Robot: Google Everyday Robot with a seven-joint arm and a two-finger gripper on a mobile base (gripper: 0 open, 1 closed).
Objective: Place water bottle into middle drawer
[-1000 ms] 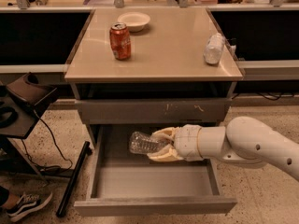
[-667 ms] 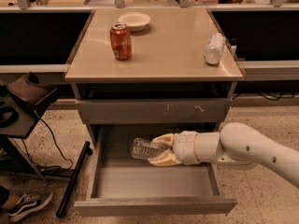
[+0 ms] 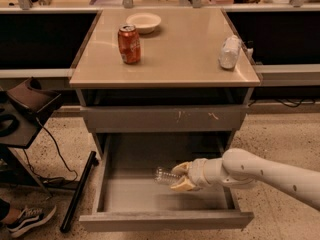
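Observation:
The water bottle [image 3: 164,176] is a clear ribbed plastic bottle, held lying sideways with its free end pointing left. My gripper [image 3: 180,176] is shut on it, its tan fingers [image 3: 182,185] above and below the bottle's right end, which they hide. The white arm [image 3: 260,172] reaches in from the right. Gripper and bottle hang inside the open middle drawer [image 3: 165,219], a wide grey metal drawer pulled out toward the camera, low over its grey floor. The closed grey drawer front with pale scratch marks [image 3: 165,118] is above it.
On the tan cabinet top [image 3: 170,59] stand a red soda can [image 3: 129,44], a white bowl [image 3: 144,21] and a whitish cloudy bottle [image 3: 229,52] lying at the right edge. A black stand with cables [image 3: 30,104] and a shoe [image 3: 27,219] are on the left floor.
The gripper with the bottle has moved down and slightly right, deeper into the open drawer, with the arm lower than before.

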